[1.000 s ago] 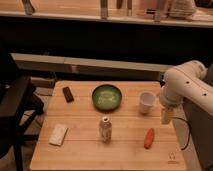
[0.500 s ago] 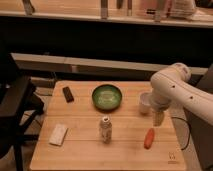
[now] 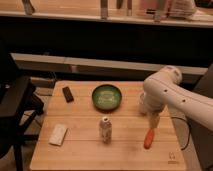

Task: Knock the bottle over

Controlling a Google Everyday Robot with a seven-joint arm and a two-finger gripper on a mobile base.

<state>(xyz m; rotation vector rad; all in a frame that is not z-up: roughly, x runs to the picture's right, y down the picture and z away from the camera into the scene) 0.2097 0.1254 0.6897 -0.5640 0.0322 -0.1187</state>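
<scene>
The bottle [image 3: 105, 129], short with a whitish mottled label and a pale cap, stands upright on the wooden table [image 3: 80, 155], near the middle front. My white arm reaches in from the right. The gripper [image 3: 154, 120] hangs high over the table's right part, right of the bottle and well apart from it, well above the orange carrot-shaped thing [image 3: 148, 138]. The white cup is hidden behind the arm.
A green bowl [image 3: 106, 96] sits behind the bottle. A dark small object [image 3: 67, 93] lies at the back left and a white packet [image 3: 58, 134] at the front left. A black chair [image 3: 15, 107] stands left of the table.
My arm has swung left and down over the table, covering the cup; the gripper now hangs closer to the bottle. The bottle has not moved.
</scene>
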